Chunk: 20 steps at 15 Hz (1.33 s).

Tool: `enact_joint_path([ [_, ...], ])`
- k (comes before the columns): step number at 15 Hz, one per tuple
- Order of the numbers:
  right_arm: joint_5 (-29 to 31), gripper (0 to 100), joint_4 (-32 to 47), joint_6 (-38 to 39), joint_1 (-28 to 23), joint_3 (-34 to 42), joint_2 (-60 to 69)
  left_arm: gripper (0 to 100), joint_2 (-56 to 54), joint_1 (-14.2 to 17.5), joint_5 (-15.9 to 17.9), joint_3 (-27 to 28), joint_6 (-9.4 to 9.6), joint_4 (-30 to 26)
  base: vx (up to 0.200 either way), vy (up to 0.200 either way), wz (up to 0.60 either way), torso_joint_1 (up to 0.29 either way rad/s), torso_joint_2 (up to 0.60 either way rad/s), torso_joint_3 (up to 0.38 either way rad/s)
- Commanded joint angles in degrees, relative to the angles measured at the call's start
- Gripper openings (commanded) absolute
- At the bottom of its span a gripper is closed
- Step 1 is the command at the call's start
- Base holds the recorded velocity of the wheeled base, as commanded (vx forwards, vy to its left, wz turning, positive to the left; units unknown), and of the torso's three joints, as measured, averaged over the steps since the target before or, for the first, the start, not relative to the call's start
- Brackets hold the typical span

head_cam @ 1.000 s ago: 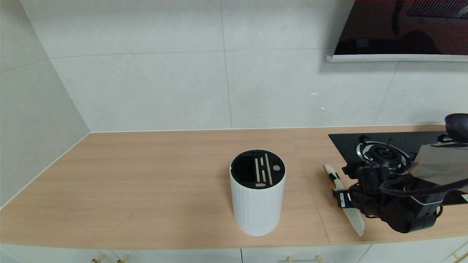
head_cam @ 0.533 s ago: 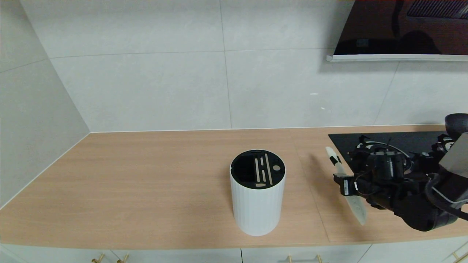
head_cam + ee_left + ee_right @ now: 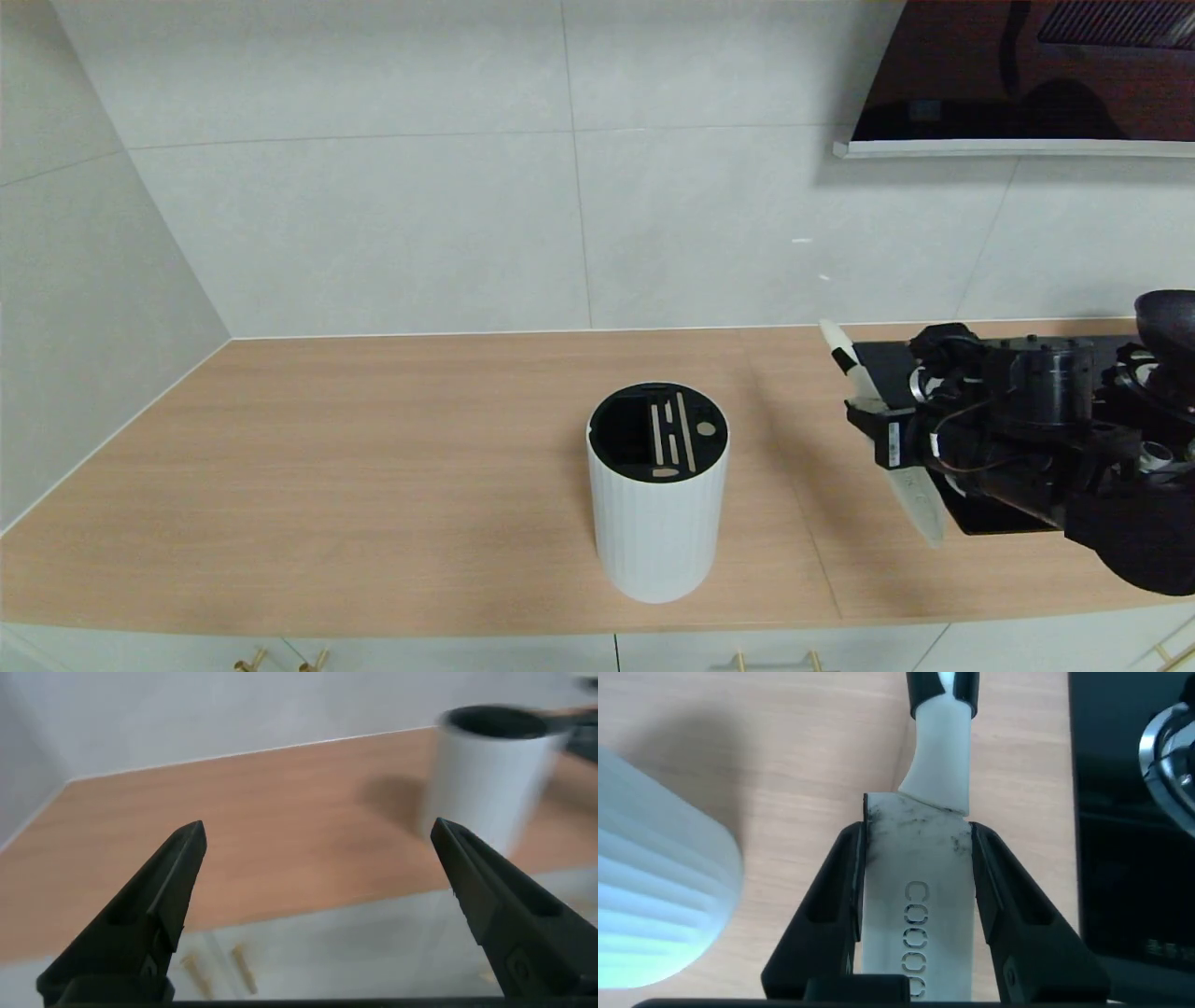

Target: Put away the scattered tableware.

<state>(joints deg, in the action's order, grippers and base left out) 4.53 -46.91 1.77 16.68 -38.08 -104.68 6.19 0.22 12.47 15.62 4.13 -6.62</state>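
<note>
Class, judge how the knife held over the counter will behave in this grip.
Probably stiff: the knife juts straight past both sides of the right gripper. Possibly slippery: the fingers clamp its smooth flat blade, so it might pivot.

We can read no words or numbers anywhere. The knife (image 3: 920,905), off to the right of the white holder (image 3: 658,490), bears a row of small rings on its blade, not letters. A white sticker (image 3: 893,446) on the right gripper (image 3: 882,425) carries print too small for us to read.
</note>
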Motion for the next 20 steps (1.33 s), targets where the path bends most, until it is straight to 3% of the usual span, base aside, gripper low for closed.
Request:
enact_joint_path([
  [1, -0.14, 0, 7.01, -0.01, 0.64, -6.74, 4.92, 100, 17.8, 0.04, 7.13, 11.19, 0.0, -1.47, 0.0, 0.0, 0.0, 0.0, 0.0, 0.0],
  [3, -0.23, 0, 13.07, -0.01, 1.78, -12.63, 6.24, 100, 28.7, -0.04, 9.94, 14.44, 0.44, -1.38, 0.0, 0.0, 0.0, 0.0, 0.0, 0.0],
  [4, -0.23, 0, 15.8, -0.01, 2.57, -15.88, 6.33, 100, 34.85, -0.75, 11.44, 16.99, 2.02, -0.76, 0.0, 0.0, 0.0, 0.0, 0.0, 0.0],
  [5, -0.23, 0, 17.64, 0.08, 4.24, -19.57, 6.33, 100, 43.9, -4.97, 11.79, 22.0, 2.2, 0.29, 0.0, 0.0, 0.0, 0.0, 0.0, 0.0],
  [7, -0.05, 0, 17.47, 0.17, 6.17, -20.63, 6.59, 100, 51.11, -10.15, 11.7, 27.45, 1.05, 0.91, 0.0, 0.0, 0.0, 0.0, 0.0, 0.0],
  [9, 0.12, 0, 17.73, 0.34, 8.46, -20.1, 8.26, 100, 56.12, -14.72, 11.79, 30.0, -1.94, 1.35, 0.0, 0.0, 0.0, 0.0, 0.0, 0.0],
  [11, 0.65, 0, 17.82, 0.52, 11.8, -19.84, 10.11, 100, 59.9, -19.03, 12.23, 27.8, -8.88, 7.06, 0.0, 0.0, 0.0, 0.0, 0.0, 0.0],
  [12, 0.91, 0, 17.73, 0.69, 13.38, -18.69, 10.9, 100, 62.63, -21.66, 12.05, 27.1, -11.95, 12.24, 0.0, 0.0, 0.0, 0.0, 0.0, 0.0],
  [14, 1.62, 0, 17.82, 1.22, 17.86, -17.73, 12.22, 100, 67.2, -25.36, 11.87, 24.9, -20.83, 25.52, 0.0, 0.0, 0.0, 0.0, 0.0, 0.0],
  [15, 1.71, 0, 17.82, 1.57, 18.39, -17.73, 12.31, 100, 67.55, -25.8, 11.87, 24.81, -21.8, 26.75, 0.0, 0.0, 0.0, 0.0, 0.0, 0.0],
  [16, 2.5, 0, 17.82, 2.89, 20.76, -17.46, 12.22, 100, 70.01, -28.17, 11.7, 23.76, -27.51, 33.78, 0.0, 0.0, 0.0, 0.0, 0.0, 0.0],
  [20, 3.02, 0, 17.82, 3.95, 25.16, -16.58, 11.87, 100, 71.59, -31.07, 11.61, 23.85, -33.66, 40.02, 0.0, 0.0, 0.0, 0.0, 0.0, 0.0],
])
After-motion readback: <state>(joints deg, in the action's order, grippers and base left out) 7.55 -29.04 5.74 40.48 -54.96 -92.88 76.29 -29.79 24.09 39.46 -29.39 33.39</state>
